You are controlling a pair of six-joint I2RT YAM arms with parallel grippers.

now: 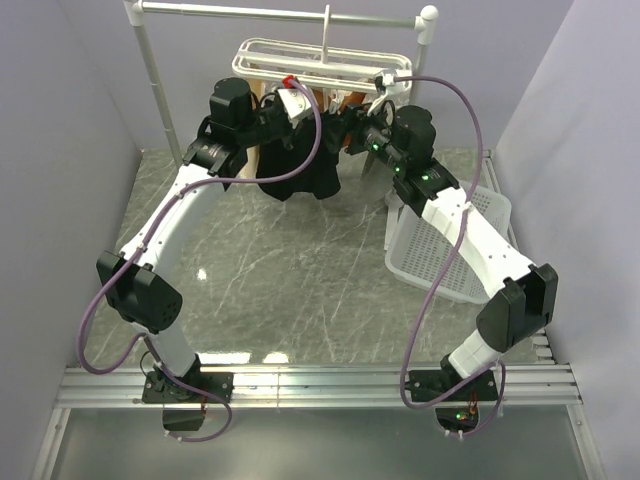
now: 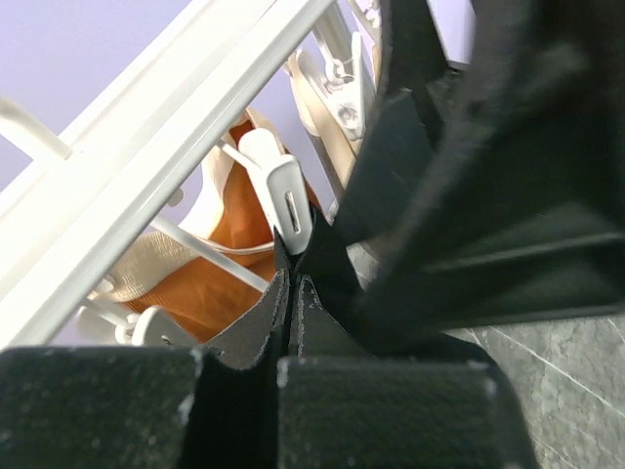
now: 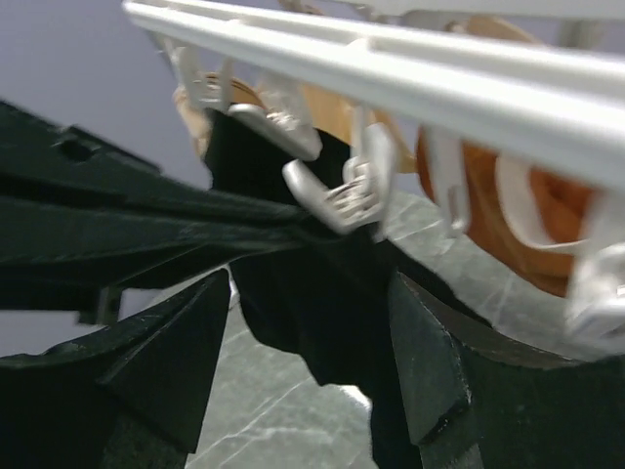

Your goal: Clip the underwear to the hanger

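The black underwear (image 1: 305, 170) hangs below the white hanger (image 1: 300, 60) at the back, between my two grippers. My left gripper (image 1: 290, 110) is at its upper right corner. In the left wrist view the fingertips (image 2: 259, 318) are pressed together on black fabric (image 2: 337, 264), just under a white clip (image 2: 285, 200). My right gripper (image 1: 352, 135) is at the upper right corner. In the right wrist view it (image 3: 308, 352) is open, with the underwear (image 3: 322, 303) hanging between the fingers from a white clip (image 3: 342, 191) on the hanger bar (image 3: 391, 68).
An orange garment (image 2: 210, 288) and a tan one (image 2: 146, 259) hang on the hanger behind the underwear. A white laundry basket (image 1: 450, 240) stands at the right. The metal rail stand (image 1: 280, 12) carries the hanger's hook. Walls close both sides.
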